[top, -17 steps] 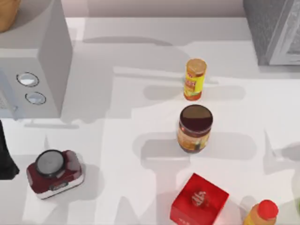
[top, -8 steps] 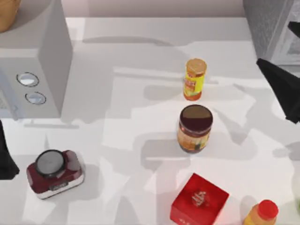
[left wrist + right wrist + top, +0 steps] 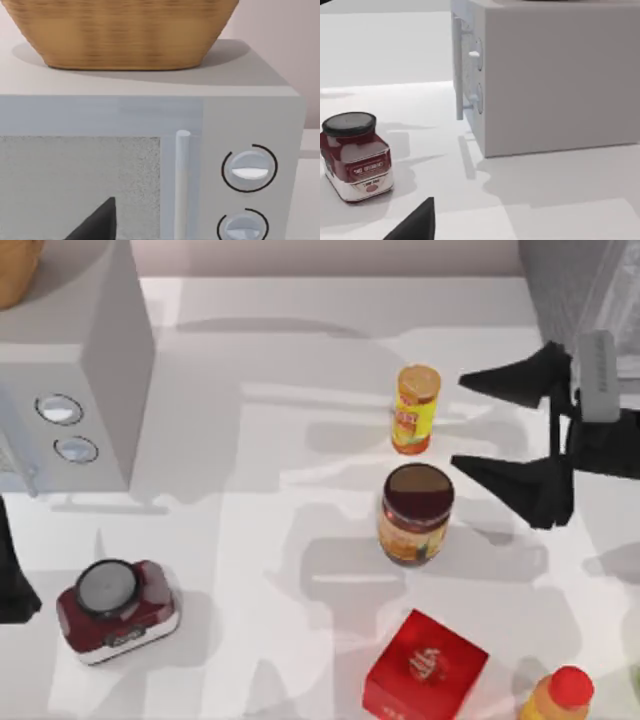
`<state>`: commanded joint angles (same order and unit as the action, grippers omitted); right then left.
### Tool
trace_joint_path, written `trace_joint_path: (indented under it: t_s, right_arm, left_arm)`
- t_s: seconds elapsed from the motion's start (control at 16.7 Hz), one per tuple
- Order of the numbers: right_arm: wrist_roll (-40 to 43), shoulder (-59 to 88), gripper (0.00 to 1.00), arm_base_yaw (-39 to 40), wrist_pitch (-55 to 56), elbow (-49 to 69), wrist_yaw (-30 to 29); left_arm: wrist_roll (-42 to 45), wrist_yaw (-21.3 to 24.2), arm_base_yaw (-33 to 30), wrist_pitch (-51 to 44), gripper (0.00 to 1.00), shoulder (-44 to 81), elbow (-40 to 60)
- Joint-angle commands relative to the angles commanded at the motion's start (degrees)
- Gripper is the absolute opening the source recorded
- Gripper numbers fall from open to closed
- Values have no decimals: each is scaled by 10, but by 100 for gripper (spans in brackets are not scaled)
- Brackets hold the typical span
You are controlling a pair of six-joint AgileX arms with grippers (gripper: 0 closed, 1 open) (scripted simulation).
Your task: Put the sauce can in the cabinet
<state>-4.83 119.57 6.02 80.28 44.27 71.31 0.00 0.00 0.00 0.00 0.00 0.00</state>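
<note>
The sauce can (image 3: 415, 512), squat with a wide maroon-brown lid and an orange-brown label, stands upright mid-table. My right gripper (image 3: 457, 421) hovers just to its right, open wide, fingertips pointing left. One dark finger (image 3: 515, 483) is level with the can's lid, a short gap away. The other finger (image 3: 512, 374) is level with the slim yellow can. The dark grey speckled cabinet (image 3: 560, 295) sits at the back right corner, its pale framed door (image 3: 622, 325) partly behind the right arm. My left arm (image 3: 10, 580) is parked at the table's left edge.
A slim yellow can (image 3: 416, 408) stands just behind the sauce can. A red box (image 3: 425, 665) and a yellow bottle with a red cap (image 3: 558, 695) are in front. A light grey appliance (image 3: 75, 370) with a basket (image 3: 120, 30) on top and a maroon round-lidded jar (image 3: 117, 608) are at the left.
My right arm has swung in from the right edge toward the middle, and its open fingers now flank the space right of the two cans. Nothing on the table moved.
</note>
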Motion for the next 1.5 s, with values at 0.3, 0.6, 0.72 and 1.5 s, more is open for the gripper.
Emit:
trace_joint_path:
  t_s: [0.3, 0.6, 0.72, 1.5]
  right_arm:
    - [3, 199, 100, -1, 144, 55, 94]
    - [3, 252, 100, -6, 193, 55, 111]
    - [3, 252, 100, -6, 193, 55, 111]
    - [29, 250, 100, 89, 138, 80, 15]
  left_arm:
    - [0, 0, 0, 0, 100, 0, 0]
    - [0, 0, 0, 0, 100, 0, 0]
    - [0, 0, 0, 0, 100, 0, 0]
    - [0, 0, 0, 0, 100, 0, 0]
